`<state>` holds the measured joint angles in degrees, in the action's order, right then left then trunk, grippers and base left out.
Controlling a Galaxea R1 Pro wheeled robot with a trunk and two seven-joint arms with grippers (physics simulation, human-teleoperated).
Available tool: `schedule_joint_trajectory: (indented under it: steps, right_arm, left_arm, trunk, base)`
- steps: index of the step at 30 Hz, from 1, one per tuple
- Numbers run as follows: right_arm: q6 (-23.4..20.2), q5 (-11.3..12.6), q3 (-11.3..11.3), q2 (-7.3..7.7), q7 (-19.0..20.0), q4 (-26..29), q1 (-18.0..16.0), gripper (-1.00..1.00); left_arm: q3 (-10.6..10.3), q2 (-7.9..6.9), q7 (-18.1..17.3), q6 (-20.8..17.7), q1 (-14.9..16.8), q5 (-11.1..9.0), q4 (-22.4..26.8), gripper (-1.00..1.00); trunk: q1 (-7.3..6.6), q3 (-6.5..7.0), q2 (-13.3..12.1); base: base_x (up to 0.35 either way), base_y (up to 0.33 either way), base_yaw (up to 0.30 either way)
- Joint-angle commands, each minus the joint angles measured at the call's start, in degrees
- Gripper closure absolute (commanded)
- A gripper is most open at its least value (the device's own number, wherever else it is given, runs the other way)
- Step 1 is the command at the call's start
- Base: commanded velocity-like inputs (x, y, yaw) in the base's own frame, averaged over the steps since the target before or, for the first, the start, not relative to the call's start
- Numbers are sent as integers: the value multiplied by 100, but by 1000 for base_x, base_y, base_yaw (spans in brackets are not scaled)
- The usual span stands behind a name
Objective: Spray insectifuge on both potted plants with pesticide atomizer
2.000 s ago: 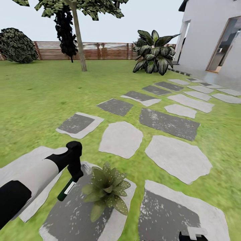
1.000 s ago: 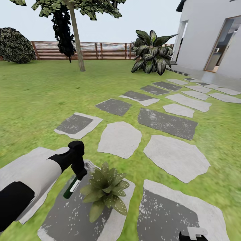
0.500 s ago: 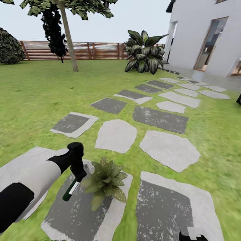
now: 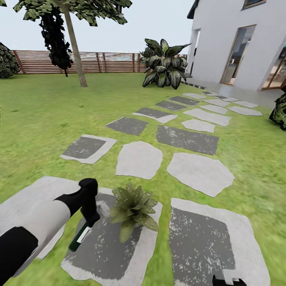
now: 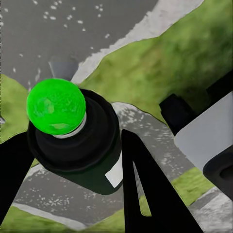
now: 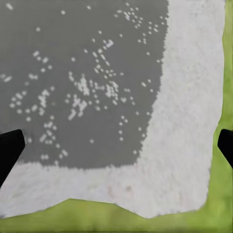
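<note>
The pesticide atomizer (image 4: 80, 237), a slim dark green bottle with a white label, hangs tilted in my left gripper (image 4: 89, 216) above a grey stepping stone (image 4: 99, 254). In the left wrist view the atomizer (image 5: 85, 155) shows its bright green cap between the two dark fingers (image 5: 145, 189), which are shut on its body. A potted plant (image 4: 133, 208), a low speckled green rosette, stands on the same stone just right of the bottle. My right gripper (image 4: 228, 280) sits at the bottom edge of the head view, and in the right wrist view it (image 6: 116, 148) is open over a stone slab (image 6: 87, 73).
Pale and grey stepping stones (image 4: 186, 140) lead across the lawn to a white house (image 4: 238, 43). A big leafy bush (image 4: 163, 65) and a tree trunk (image 4: 75, 51) stand before the slatted fence (image 4: 111, 62). Another dark bush (image 4: 280, 111) is at the right edge.
The camera has swung to the right, so the whole scene slid left. My left arm still holds the atomizer, now slightly lower and a little farther from the plant.
</note>
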<state>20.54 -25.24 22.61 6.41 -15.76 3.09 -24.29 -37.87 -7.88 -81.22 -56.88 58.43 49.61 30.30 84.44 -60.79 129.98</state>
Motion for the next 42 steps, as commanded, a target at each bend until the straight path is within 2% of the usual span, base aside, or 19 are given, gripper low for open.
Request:
schedule_joint_trajectory:
  steps: [1,7,12,15,19,25,34,38,42]
  right_arm:
    - [21,-60,42,0,-24,-10,-6,-100]
    - [22,-60,44,0,-24,-13,-6,-100]
    - [28,-69,42,8,-24,-23,-6,-100]
    - [24,-69,42,9,-24,-19,-6,-100]
    - [20,-69,42,5,-24,-19,-6,-100]
    - [20,-69,42,0,-24,-19,-6,-100]
    - [20,-69,39,-8,-24,-19,-6,-100]
    - [20,-65,42,-9,-24,-19,-6,-100]
    - [20,-61,42,-9,-24,-19,-6,-100]
  left_arm:
    - [-22,-1,-37,-60,-28,33,13,100]
    - [-14,77,-17,-60,-198,-4,40,100]
    - [1,299,-16,-60,-217,-5,91,100]
    - [126,214,-13,-60,-222,-4,39,100]
    - [431,-42,6,-42,-365,-4,26,100]
    - [487,3,374,-39,-538,-11,88,100]
    - [491,12,423,-34,-563,-23,25,100]
    - [486,61,423,-34,-621,-23,25,100]
    - [483,173,442,-27,-765,-22,32,100]
  trunk:
    - [-1,-5,2]
    - [-1,-5,2]
    - [-1,-5,2]
    - [-1,-5,2]
    - [-1,-5,2]
    - [-1,-5,2]
    - [-1,-5,2]
    - [-1,-5,2]
    - [-1,-5,2]
  base:
    - [-1,185,0]
    - [0,44,0]
    - [0,1,0]
    - [0,0,0]
    - [0,0,0]
    - [0,0,0]
    - [-3,-140,79]
    - [-124,-252,101]
    - [-178,-204,12]
